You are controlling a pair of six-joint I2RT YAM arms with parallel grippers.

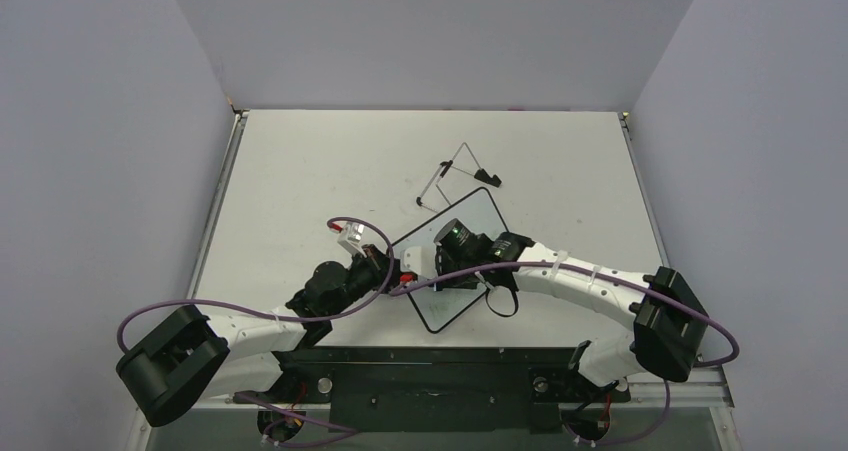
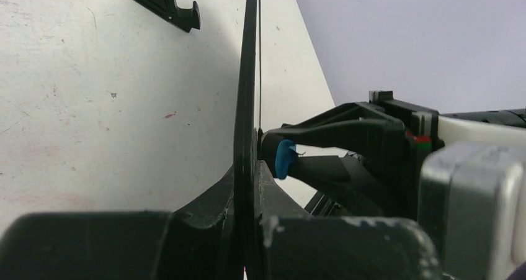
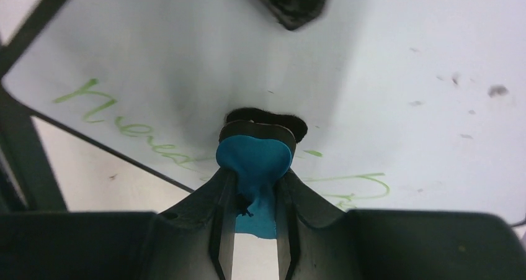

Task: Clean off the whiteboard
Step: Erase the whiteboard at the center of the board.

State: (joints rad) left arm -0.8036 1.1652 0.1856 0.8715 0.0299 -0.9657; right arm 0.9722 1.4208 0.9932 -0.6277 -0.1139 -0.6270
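Green writing on whiteboard partly behind eraser

The whiteboard is white with a thin black frame and carries pale green handwriting in loose cursive lines. The eraser is bright blue with a black pad, and the stand has black feet. The worktop is off-white with small dark specks, and the cables are purple.

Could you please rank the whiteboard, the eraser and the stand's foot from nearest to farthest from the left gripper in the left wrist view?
1. whiteboard: clamped edge-on in the left gripper.
2. eraser: just right, against the board's face.
3. stand's foot: upper left, farther out on the table.
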